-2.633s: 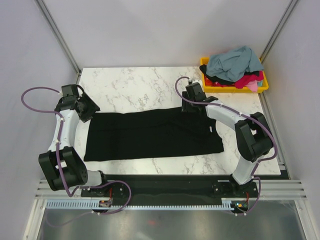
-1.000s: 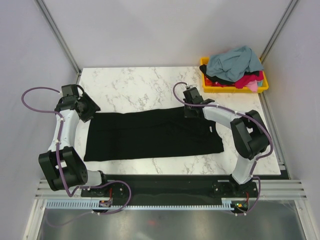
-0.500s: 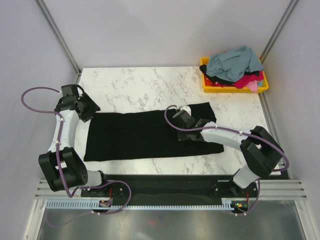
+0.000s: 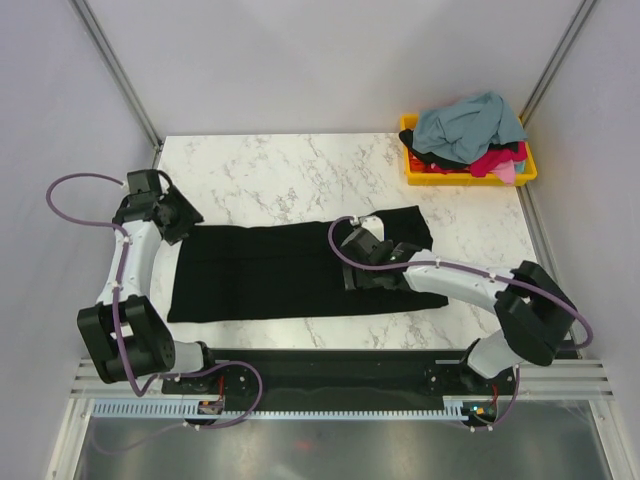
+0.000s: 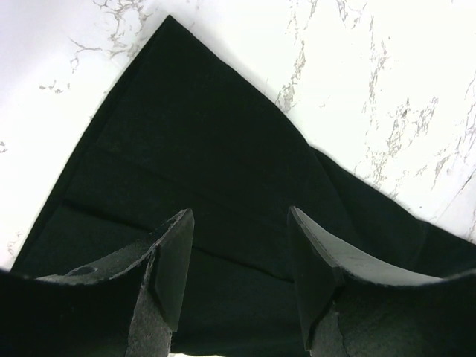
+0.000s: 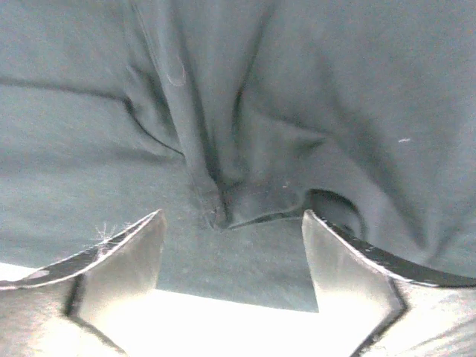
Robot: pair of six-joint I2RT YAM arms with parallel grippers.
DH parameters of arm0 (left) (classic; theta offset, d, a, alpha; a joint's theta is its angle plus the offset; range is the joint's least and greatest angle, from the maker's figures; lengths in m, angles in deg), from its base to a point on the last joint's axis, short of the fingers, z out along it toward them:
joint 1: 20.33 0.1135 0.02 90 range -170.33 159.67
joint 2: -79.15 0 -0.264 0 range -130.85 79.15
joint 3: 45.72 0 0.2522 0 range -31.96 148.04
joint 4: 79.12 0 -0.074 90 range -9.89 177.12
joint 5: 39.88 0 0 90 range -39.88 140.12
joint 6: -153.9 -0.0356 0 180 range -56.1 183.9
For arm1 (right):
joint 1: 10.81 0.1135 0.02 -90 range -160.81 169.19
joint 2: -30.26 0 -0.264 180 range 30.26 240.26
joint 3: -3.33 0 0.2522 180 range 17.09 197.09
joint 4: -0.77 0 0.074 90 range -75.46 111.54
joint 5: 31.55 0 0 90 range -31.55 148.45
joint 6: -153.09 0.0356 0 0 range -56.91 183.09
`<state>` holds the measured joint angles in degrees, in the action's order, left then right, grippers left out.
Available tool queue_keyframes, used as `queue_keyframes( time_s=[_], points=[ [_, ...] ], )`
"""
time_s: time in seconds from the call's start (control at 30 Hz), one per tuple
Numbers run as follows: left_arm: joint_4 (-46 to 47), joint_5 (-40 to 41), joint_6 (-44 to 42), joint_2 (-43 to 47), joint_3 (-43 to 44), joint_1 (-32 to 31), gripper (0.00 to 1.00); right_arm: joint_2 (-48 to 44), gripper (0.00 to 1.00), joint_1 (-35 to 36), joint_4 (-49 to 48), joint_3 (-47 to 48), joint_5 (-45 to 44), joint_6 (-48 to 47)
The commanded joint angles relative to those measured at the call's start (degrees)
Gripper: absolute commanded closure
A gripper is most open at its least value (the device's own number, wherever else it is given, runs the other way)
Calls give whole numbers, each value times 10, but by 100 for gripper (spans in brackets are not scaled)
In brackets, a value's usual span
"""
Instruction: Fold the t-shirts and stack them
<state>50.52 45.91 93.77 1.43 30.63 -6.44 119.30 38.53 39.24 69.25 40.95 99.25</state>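
The right gripper [image 6: 232, 223] stands with its jaws wide over a small pucker in the black shirt [image 6: 297, 89], gripping nothing. The left gripper [image 5: 239, 223] has its jaws partly apart and empty above the shirt's corner. In the top view the right gripper [image 4: 356, 270] sits at mid-frame, where the shirt's [image 4: 270, 270] right end looks laid over toward the centre, and the left gripper [image 4: 180, 215] is at the shirt's upper-left corner. As I judge it, this fold is best finished by lifting the right fingers straight up, so they do not drag the pucker, then flattening it before the next fold. The shirt lies long across the table [image 4: 280, 170]. A bin [image 4: 520, 172] at upper right holds more shirts [image 4: 465, 122], well apart. Nothing blocks either arm.
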Motion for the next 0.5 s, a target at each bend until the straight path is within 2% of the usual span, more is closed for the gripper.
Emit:
queue_keyframes(
  time_s=[0.0, 0.17, 0.3, 0.47],
  points=[
    [14, 16, -27, 14, -4, -29, 38, -78, 16, -3, 39, 50, -63, -8],
    [8, -7, -28, -24, 3, -96, 37, -119, 9, -36, 74, 49, -89, -7],
    [-22, -8, -23, -93, 26, -163, 34, -68, 11, -113, 87, 29, -50, 7],
    [-41, -2, -10, -182, 49, -221, 31, 17, 13, -144, 58, 36, 30, 3]
  ],
)
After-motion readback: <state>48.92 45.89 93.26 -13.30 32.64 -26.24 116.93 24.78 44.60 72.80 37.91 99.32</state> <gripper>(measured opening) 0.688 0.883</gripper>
